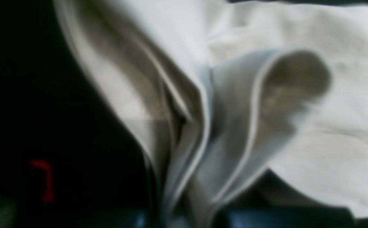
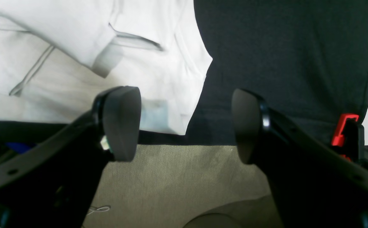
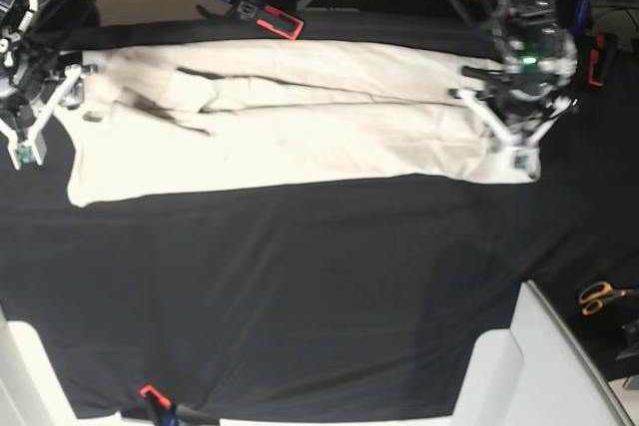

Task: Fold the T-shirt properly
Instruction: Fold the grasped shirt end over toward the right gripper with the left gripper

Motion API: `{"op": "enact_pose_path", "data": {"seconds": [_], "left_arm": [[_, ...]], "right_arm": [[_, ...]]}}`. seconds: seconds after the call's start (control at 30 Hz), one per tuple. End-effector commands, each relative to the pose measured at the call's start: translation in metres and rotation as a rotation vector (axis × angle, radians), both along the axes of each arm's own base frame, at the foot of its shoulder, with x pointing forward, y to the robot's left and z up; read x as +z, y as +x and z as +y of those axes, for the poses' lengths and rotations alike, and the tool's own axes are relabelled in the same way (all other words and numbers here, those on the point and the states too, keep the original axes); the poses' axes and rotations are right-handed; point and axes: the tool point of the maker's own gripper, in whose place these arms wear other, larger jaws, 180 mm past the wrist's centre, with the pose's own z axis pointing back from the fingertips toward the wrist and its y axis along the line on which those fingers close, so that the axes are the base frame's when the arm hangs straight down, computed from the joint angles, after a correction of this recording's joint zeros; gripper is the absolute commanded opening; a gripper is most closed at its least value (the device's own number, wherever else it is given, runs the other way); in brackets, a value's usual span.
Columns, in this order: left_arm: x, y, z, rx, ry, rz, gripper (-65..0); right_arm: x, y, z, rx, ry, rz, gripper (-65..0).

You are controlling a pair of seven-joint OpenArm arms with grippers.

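Left gripper (image 3: pixel 519 152): jaws pressed together, pinching shirt edge at right end; bunched folds rise from the grip.
Right gripper (image 2: pixel 184 126): jaws spread, holding nothing, just off the shirt's left end.
Shirt (image 3: pixel 290 127): long band on far half of black cloth (image 3: pixel 300 286).

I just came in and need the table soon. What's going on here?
A two-armed robot is folding a T-shirt spread lengthwise on a black tablecloth. The left pincer is shut on one end of the T-shirt. The right pincer is open at the other end, holding nothing.
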Motion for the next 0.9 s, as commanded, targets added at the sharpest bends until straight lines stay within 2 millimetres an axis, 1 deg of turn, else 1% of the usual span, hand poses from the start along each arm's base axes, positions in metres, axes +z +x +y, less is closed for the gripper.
{"op": "enact_pose_path", "data": {"seconds": [0.0,0.07,0.13,0.23,0.33,0.5,0.53,0.6,0.67,0.87], "left_arm": [[0.010,0.012,-0.014,-0.038,-0.002,-0.049,-65.0],[0.001,0.006,-0.034,-0.088,0.016,0.010,-65.0],[-0.004,0.004,-0.055,-0.134,-0.001,0.048,-65.0],[-0.008,0.001,-0.077,-0.156,-0.049,0.066,-65.0],[-0.009,0.001,-0.090,-0.152,-0.080,0.064,-65.0],[-0.009,0.002,-0.105,-0.143,-0.125,0.058,-65.0],[-0.009,0.003,-0.110,-0.151,-0.132,0.057,-65.0],[-0.009,0.004,-0.129,-0.201,-0.145,0.058,-65.0],[-0.009,0.002,-0.141,-0.234,-0.155,0.061,-65.0],[-0.005,0.004,-0.168,-0.299,-0.178,0.054,-65.0]], "right_arm": [[0.007,0.006,-0.003,0.008,-0.013,-0.029,-22.4],[0.007,0.006,-0.003,0.008,-0.013,-0.029,-22.4],[0.007,0.006,-0.003,0.008,-0.013,-0.029,-22.4],[0.007,0.006,-0.003,0.008,-0.013,-0.029,-22.4],[0.007,0.006,-0.003,0.008,-0.013,-0.029,-22.4],[0.005,0.005,-0.003,0.007,-0.010,-0.024,-22.4],[0.004,0.004,-0.003,0.006,-0.006,-0.021,-22.4],[0.000,0.003,-0.002,0.003,0.002,-0.010,-22.4],[-0.004,0.002,-0.002,0.002,0.009,-0.001,-22.4],[-0.008,0.000,-0.001,-0.001,0.016,0.010,-22.4]]}}
